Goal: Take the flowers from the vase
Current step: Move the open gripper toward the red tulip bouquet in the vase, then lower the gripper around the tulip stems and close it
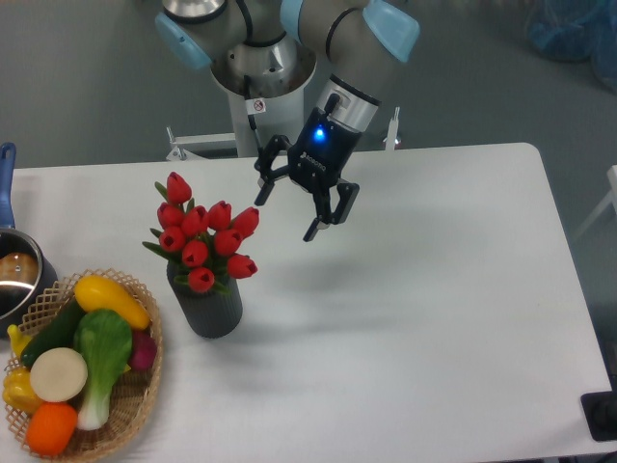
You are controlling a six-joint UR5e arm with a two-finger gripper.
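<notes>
The robot arm (289, 29) is made of fat silver-grey tubes with light blue caps on the round joints. It stands on a shiny metal post (262, 101) with a small red and white sticker. At the end sits a black claw (285, 216) with two thin, bent fingers (318, 220) — a small blue light glows on its black body.

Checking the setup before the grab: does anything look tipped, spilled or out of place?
Nothing stands out. The vase stands upright with the flowers in it, the basket holds its vegetables, and the open gripper hangs clear, right of the blooms.
</notes>
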